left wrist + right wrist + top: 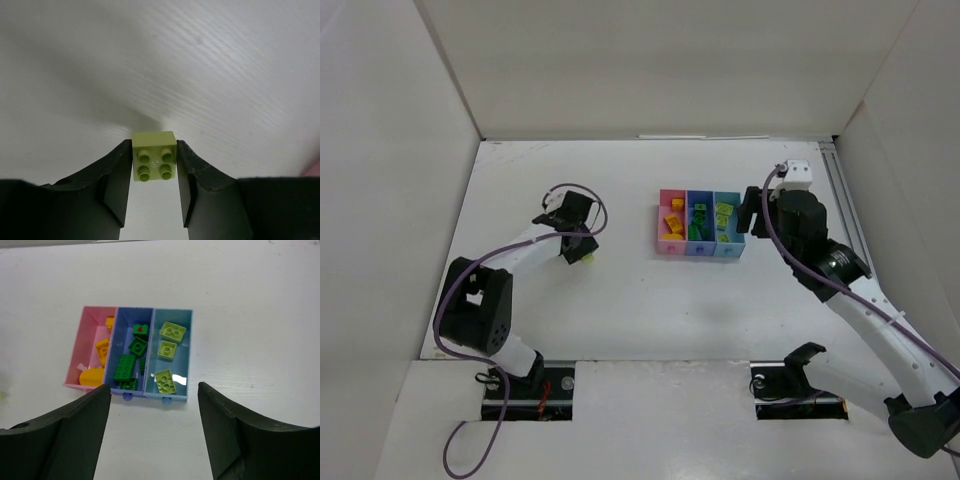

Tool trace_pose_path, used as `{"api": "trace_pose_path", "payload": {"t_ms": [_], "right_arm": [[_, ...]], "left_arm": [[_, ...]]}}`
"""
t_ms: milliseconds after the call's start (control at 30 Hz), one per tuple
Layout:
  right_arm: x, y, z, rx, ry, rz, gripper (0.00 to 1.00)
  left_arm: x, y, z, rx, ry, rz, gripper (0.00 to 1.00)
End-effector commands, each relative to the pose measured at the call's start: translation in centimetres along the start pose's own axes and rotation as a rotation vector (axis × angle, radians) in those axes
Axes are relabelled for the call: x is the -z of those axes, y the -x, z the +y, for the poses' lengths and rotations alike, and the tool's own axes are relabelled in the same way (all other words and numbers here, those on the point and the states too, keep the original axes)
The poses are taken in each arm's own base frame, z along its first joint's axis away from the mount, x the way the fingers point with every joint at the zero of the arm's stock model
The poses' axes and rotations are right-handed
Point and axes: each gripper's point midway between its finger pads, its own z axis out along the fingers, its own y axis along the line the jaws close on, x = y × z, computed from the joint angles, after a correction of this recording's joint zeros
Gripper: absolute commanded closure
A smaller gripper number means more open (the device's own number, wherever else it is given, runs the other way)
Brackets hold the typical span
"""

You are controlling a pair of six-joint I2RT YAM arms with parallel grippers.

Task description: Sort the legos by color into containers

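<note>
My left gripper (582,255) is shut on a pale lime-yellow lego (154,156) with four studs; it also shows as a lime speck in the top view (587,258), left of the bins. The pink bin (671,222) holds orange-yellow legos (102,349), the medium blue bin (699,224) holds dark green legos (124,367), and the light blue bin (726,225) holds three lime legos (165,381). My right gripper (154,425) is open and empty, hovering just right of the bins (750,212).
White walls enclose the table on the left, back and right. A metal rail (840,190) runs along the right edge. A purple cable (582,192) loops over my left wrist.
</note>
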Motion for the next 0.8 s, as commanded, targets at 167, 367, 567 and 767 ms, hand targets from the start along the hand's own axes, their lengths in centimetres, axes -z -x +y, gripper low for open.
{"api": "trace_pose_path", "payload": {"t_ms": [167, 367, 567, 767], "right_arm": [[2.8, -1.9, -7.2, -0.199, -0.347, 0.015, 0.21], [6.1, -2.1, -9.9, -0.302, -0.455, -0.028, 0.00], [9.3, -1.5, -12.2, -0.356, -0.512, -0.102, 0.00], [10.7, -1.1, -12.8, -0.372, -0.519, -0.141, 0.00]], "left_arm": [[13.6, -0.8, -19.7, -0.407, -0.587, -0.197, 0.75], [17.3, -5.7, -31.1, -0.666, -0.771, -0.231, 0.75], [16.2, -7.1, -38.3, -0.704, -0.852, -0.193, 0.75], [13.5, -8.7, -40.4, -0.708, -0.836, -0.163, 0.66]]}}
